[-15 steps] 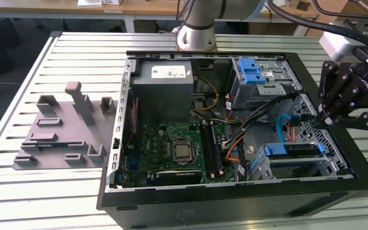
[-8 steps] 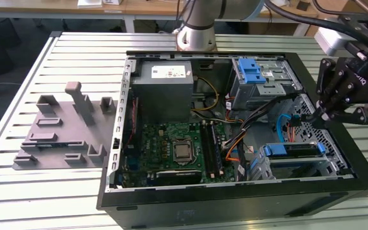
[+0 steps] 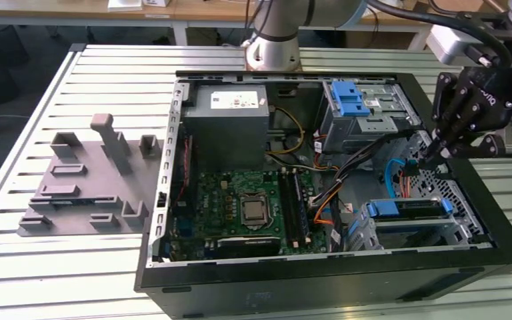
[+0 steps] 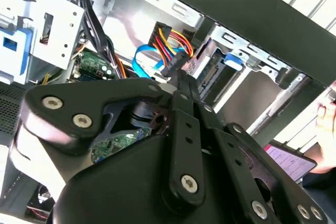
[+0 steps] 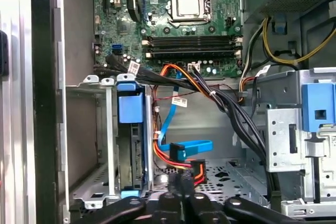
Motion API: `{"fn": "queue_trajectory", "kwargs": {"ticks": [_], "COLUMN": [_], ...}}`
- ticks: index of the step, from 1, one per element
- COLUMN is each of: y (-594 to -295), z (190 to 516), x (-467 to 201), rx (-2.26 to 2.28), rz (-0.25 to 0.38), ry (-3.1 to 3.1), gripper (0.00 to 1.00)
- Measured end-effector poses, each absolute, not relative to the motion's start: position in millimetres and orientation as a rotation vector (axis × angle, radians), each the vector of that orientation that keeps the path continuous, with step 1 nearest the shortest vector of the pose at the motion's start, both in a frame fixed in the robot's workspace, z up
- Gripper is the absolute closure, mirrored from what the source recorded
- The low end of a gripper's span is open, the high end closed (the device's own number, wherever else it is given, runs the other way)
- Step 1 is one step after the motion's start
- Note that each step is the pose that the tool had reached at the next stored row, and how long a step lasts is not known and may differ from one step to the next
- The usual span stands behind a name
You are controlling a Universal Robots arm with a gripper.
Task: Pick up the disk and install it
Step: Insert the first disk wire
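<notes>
I find the gripper (image 3: 440,157) low over the computer case (image 3: 327,283) at the exterior view's right. Its fingers are drawn narrow, the tips together at the cable plug (image 5: 198,169) with the coloured wires, and I cannot tell whether they actually pinch it. From the claw, the disk (image 3: 405,209) lies near, at about seven o'clock in the exterior view. It is already seated in the drive cage (image 3: 459,230), blue rail uppermost, with its long axis running nine to three.
</notes>
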State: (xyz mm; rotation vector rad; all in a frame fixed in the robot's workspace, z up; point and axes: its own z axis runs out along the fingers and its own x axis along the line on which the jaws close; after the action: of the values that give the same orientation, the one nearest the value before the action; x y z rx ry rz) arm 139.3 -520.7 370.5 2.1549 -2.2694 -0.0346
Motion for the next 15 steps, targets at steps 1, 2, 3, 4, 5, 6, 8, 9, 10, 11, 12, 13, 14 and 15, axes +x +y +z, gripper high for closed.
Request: {"fn": "queue_trajectory", "kwargs": {"ticks": [1,2,3,4,5,6,8,9,10,11,12,13,14,15], "y": [-519.6,-519.0,-518.5,-518.1,-517.5,-516.9,-515.8,-515.2,-514.6,-513.8,-513.2,-512.6,-512.0,-511.4], "z": [369.8,369.0,368.6,368.2,367.8,367.4,366.2,365.6,365.1,364.6,363.9,363.1,362.3,361.7], "x": [139.8,140.3,140.8,141.4,141.4,141.4,141.5,141.5,141.5,141.5,141.5,141.5,141.5,141.5], "rx": [2.152,2.15,2.147,2.144,2.141,2.138,2.125,2.119,2.113,2.108,2.104,2.098,2.092,2.087], "rz": [-0.032,-0.03,-0.027,-0.024,-0.022,-0.02,-0.018,-0.017,-0.016,-0.013,-0.01,-0.006,-0.001,0.006], "ry": [-2.27,-2.271,-2.271,-2.271,-2.272,-2.274,-2.284,-2.289,-2.293,-2.296,-2.297,-2.3,-2.3,-2.3], "gripper": [0.83,0.76,0.76,0.75,0.75,0.75,0.69,0.69,0.69,0.69,0.69,0.69,0.69,0.69]}}
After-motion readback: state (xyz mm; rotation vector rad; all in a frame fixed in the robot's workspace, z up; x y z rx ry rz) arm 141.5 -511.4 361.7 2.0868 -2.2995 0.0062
